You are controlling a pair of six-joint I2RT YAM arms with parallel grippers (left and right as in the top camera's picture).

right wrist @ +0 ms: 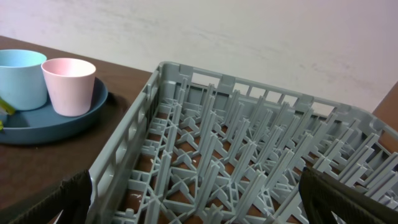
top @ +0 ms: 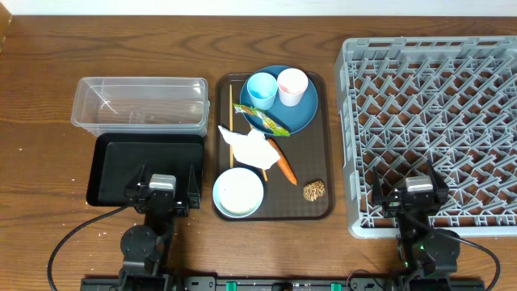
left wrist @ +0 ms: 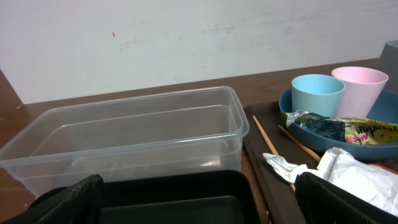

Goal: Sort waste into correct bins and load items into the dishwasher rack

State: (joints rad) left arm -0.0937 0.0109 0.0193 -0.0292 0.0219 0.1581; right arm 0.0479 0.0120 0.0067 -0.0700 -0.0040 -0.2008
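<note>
- Centrally, the brown serving tray (top: 320, 153) carries the waste: a crumpled white napkin (top: 249, 145) at its middle, an orange carrot (top: 282, 161) just right of that, and a brown lumpy food piece (top: 314, 190) in its near right corner.
- At its far end, a green-yellow snack wrapper (top: 262, 119) lies across the blue plate (top: 300, 117), which also bears an upright light-blue cup (top: 262, 89) and pale pink cup (top: 292, 86).
- A white-inside bowl (top: 238, 192) fills its near left corner; chopsticks (top: 231, 113) lie along its left edge.
- To its left: clear plastic tub (top: 139, 80) farther, black tray (top: 113, 162) nearer.
- To its right: grey dishwasher rack (top: 436, 121).
- Left gripper (top: 161, 181), over the black tray, and right gripper (top: 409, 189), over the rack's near edge, both have jaws spread wide, grasping nothing.
</note>
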